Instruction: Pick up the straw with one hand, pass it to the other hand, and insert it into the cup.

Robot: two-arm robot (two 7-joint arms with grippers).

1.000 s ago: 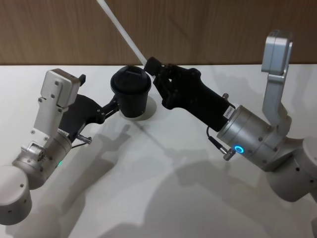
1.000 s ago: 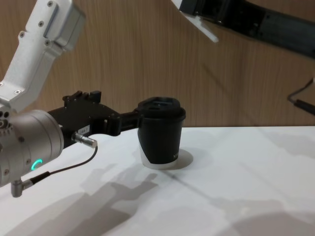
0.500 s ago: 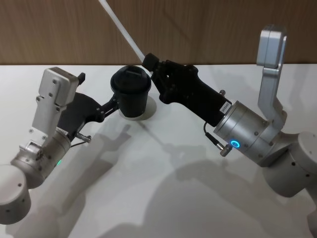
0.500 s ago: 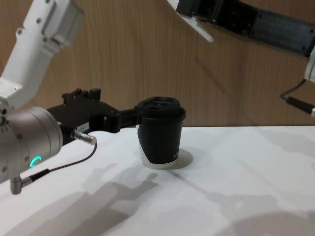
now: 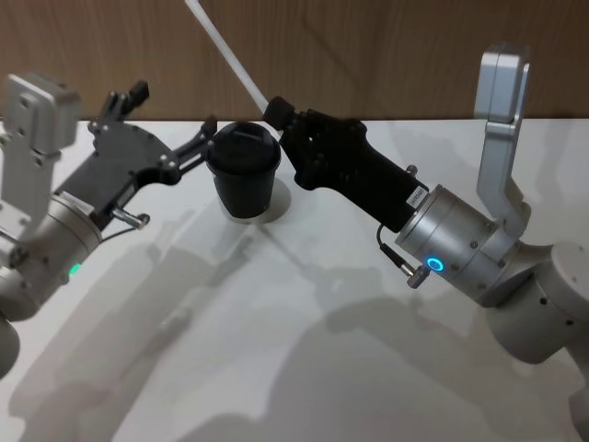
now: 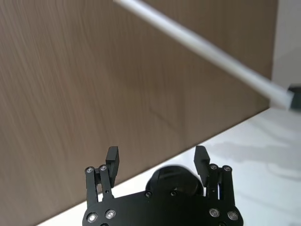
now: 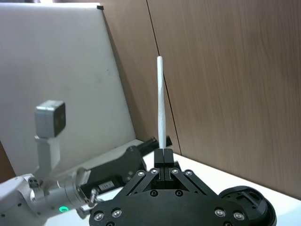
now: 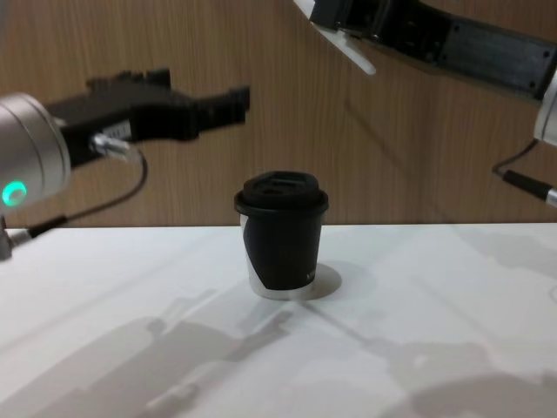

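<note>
The right gripper (image 5: 276, 112), clamped on the white straw (image 5: 228, 55) near its lower end, hovers at the top centre of the head view, just above and right of the black lidded coffee cup (image 5: 244, 170). The straw slants up to the upper left, and a short stub pokes down past the fingers toward the lid, likely so the tip can be steered into the lid opening. The left gripper (image 6: 156, 156), jaws spread and holding nothing, sits raised at the cup's left, apparently lifted off the cup to leave room. The cup stands upright on the white table (image 5: 276, 350), centre of frame. Insertion is not yet done
</note>
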